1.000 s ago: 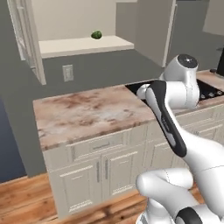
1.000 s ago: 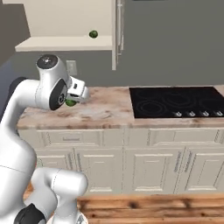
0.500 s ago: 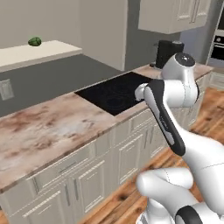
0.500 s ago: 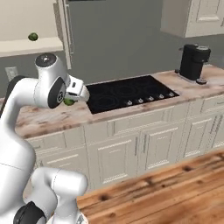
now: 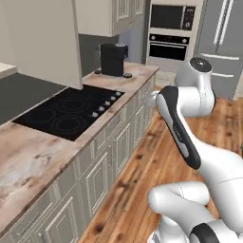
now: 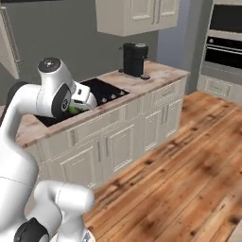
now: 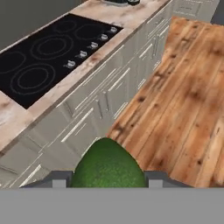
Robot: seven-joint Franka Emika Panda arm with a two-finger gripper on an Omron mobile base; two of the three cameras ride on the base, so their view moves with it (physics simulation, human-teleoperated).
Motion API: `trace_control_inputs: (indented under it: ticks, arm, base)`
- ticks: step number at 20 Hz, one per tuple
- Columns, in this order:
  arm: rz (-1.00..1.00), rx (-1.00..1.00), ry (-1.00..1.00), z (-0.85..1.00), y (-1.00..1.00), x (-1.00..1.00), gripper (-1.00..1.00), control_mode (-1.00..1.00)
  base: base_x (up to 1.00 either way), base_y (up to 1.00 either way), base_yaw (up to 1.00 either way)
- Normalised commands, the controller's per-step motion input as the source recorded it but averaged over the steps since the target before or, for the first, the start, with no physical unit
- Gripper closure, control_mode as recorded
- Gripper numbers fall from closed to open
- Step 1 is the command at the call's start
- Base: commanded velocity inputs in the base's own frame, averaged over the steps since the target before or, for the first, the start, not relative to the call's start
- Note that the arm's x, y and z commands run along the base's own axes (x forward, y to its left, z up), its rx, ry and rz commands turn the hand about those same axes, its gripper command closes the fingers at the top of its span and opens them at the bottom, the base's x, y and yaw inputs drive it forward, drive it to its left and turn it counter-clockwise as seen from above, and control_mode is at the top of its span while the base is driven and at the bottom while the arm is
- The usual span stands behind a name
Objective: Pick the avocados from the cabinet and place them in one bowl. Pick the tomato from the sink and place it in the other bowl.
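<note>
Change: between the earlier pictures and now the whole scene has swung, so the base is judged to have turned; the open cabinet shelf with the second avocado has passed out of sight, and an oven wall and wooden floor have come into view.
Meaning: one avocado is judged to be in transit toward a bowl; the second avocado and the tomato remain to be fetched.
Countertop: a mottled pink-beige stone-look countertop (image 5: 33, 161) is seen at left, smooth and flat.
Cooktop: a glossy black glass cooktop (image 5: 66, 111) with ringed burners is set flush in it.
Coffee machine: a boxy matte black coffee machine (image 5: 113, 59) stands further along.
Avocado: a dark green, rounded, finely pebbled avocado (image 7: 108, 165) is carried over cream panelled cabinet fronts (image 7: 94, 113) and warm orange plank floor (image 7: 183, 92).
Jaws: the gripper (image 7: 107, 177) is clamped on the avocado, one finger at each side.
</note>
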Motion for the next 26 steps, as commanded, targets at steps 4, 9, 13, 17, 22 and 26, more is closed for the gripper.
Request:
trace_control_inputs:
  ticks: [4, 9, 13, 17, 22, 26]
  arm:
    - [0.0, 0.0, 0.0, 0.0, 0.0, 0.0, 1.0, 1.0]
    - [0.0, 0.0, 0.0, 0.0, 0.0, 0.0, 1.0, 1.0]
    - [0.0, 0.0, 0.0, 0.0, 0.0, 0.0, 1.0, 1.0]
    - [0.0, 0.0, 0.0, 0.0, 0.0, 0.0, 1.0, 1.0]
    - [0.0, 0.0, 0.0, 0.0, 0.0, 0.0, 1.0, 1.0]
    - [0.0, 0.0, 0.0, 0.0, 0.0, 0.0, 1.0, 1.0]
  base:
    - [0.23, -0.01, -0.63]
    - [0.23, 0.0, -0.63]
    - [0.22, 0.0, -0.63]
    - [0.2, 0.0, -0.62]
    - [0.11, -0.01, -0.61]
    - [0.02, -0.05, -0.59]
